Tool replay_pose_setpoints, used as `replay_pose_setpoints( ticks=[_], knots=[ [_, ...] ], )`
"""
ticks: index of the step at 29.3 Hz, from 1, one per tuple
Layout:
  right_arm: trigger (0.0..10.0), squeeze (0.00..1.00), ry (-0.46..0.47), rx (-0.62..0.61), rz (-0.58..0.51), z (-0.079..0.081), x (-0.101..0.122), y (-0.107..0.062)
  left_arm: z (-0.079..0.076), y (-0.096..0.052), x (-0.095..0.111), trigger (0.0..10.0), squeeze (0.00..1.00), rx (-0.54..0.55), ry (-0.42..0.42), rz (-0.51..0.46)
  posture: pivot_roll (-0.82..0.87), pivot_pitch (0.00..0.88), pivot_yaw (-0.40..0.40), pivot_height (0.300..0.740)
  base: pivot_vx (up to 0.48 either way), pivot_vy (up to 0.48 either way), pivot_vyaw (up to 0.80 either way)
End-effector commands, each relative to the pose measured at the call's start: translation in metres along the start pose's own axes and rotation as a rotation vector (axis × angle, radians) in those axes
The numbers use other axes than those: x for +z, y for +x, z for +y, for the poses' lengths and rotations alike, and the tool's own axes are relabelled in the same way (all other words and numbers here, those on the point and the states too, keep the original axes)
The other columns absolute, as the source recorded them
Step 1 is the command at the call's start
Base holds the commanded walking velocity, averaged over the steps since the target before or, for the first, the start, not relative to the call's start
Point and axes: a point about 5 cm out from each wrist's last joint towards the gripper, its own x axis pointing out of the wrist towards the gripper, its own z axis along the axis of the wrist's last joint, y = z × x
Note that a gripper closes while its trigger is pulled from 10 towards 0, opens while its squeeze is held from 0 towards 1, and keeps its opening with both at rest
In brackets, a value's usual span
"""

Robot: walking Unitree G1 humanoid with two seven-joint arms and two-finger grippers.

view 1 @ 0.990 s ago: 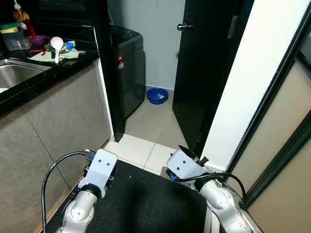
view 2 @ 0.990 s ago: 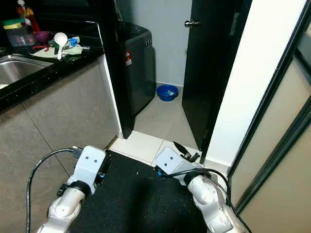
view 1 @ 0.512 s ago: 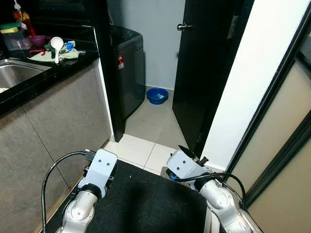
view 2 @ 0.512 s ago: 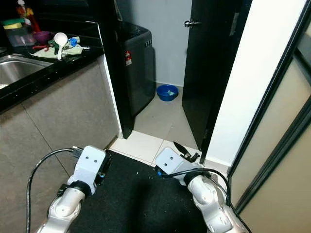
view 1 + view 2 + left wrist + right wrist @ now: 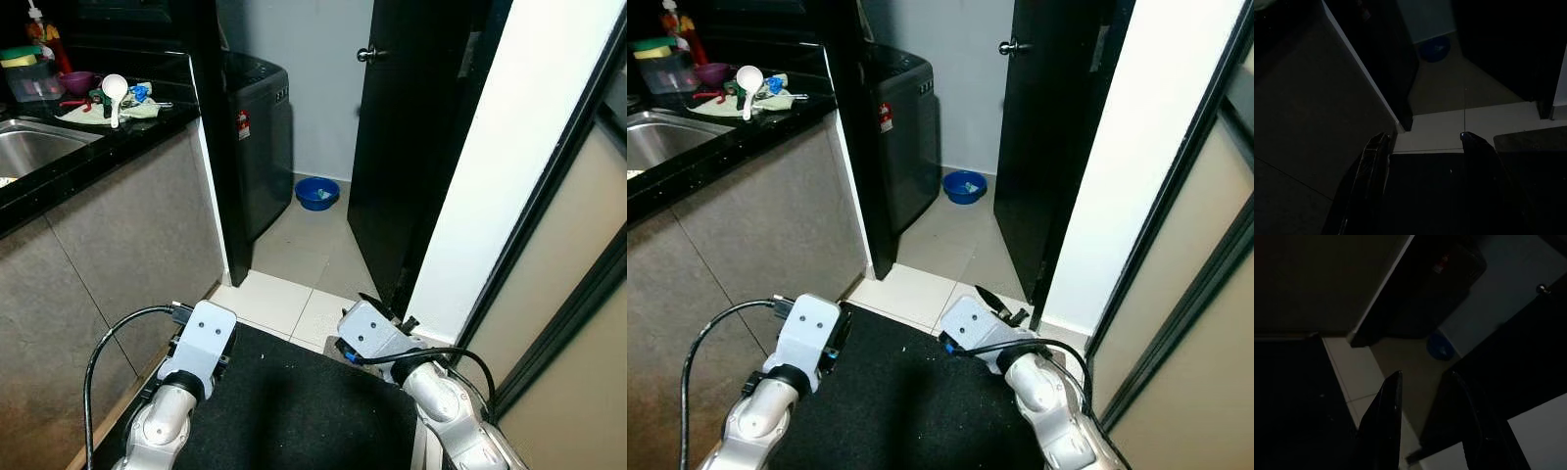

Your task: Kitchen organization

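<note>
As before, right pincer (image 5: 997, 305) low, idle, unmoved

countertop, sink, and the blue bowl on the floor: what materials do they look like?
Countertop: looks like polished black stone, perhaps granite; glossy, with a thick square edge.
Sink: brushed stainless steel by its grey metallic sheen.
Blue bowl: probably plastic; uniform saturated blue and a thin rim, though too small to be sure.
</note>
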Motion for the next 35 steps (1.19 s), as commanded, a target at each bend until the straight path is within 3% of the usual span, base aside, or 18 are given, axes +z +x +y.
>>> replay_pose_setpoints(
  ticks=[1, 8, 24, 35],
  knots=[
    [10.0, 0.0, 0.039, -0.009, 0.001, -0.002, -0.002, -0.001, 0.0, -0.002, -0.004, 10.0, 0.0, -0.004, 0.01, 0.019, -0.05, 0.0, -0.001, 0.74, 0.0, 0.0, 0.0],
    [10.0, 0.0, 0.108, -0.01, 0.002, -0.004, -0.003, -0.001, 0.002, -0.002, -0.005, 10.0, 0.0, 0.014, 0.009, 0.028, -0.05, 0.0, -0.002, 0.74, 0.0, 0.0, 0.0],
    [10.0, 0.0, 0.121, -0.006, 0.0, -0.005, -0.003, 0.0, 0.003, -0.001, -0.005, 10.0, 0.0, 0.024, 0.009, 0.031, -0.05, 0.0, 0.001, 0.74, 0.0, 0.0, 0.0],
    [10.0, 0.0, 0.207, 0.021, -0.01, -0.009, -0.001, 0.004, 0.016, 0.005, -0.012, 10.0, 0.0, 0.074, -0.047, 0.114, -0.05, 0.0, 0.008, 0.74, 0.0, 0.0, 0.0]
  ],
)
